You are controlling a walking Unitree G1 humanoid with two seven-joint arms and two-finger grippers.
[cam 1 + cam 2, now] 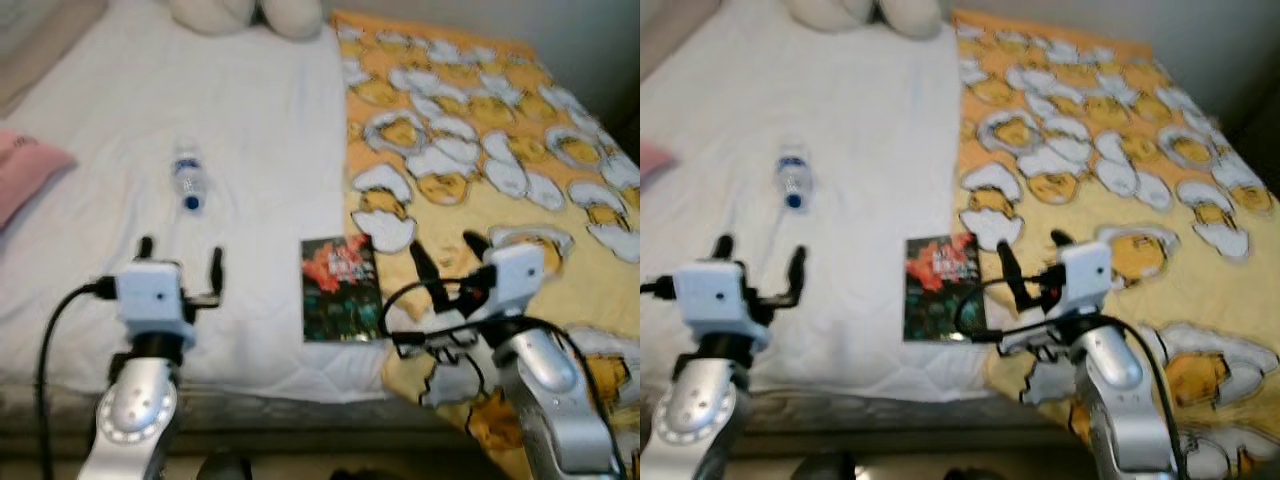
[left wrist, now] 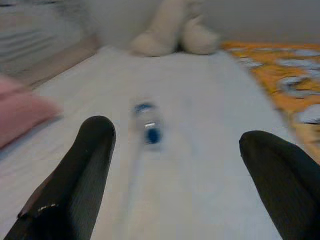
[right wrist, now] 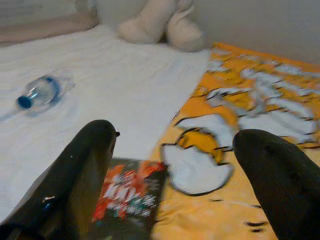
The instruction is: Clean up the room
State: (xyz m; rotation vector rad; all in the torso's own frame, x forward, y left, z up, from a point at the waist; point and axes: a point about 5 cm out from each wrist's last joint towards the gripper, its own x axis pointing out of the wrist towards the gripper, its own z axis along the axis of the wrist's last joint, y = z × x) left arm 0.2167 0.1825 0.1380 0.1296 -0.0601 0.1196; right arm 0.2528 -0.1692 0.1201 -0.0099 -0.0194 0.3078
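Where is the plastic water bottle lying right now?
In the left eye view the water bottle lies on its side on the white sheet, on the robot's left, ahead of the open left gripper and left of the dark book.

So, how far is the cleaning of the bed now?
Nothing looks done yet. The bottle lies on the white sheet and the book lies by the yellow blanket. Left gripper and right gripper are both open, holding nothing, near the bed's front edge. Both items remain to collect.
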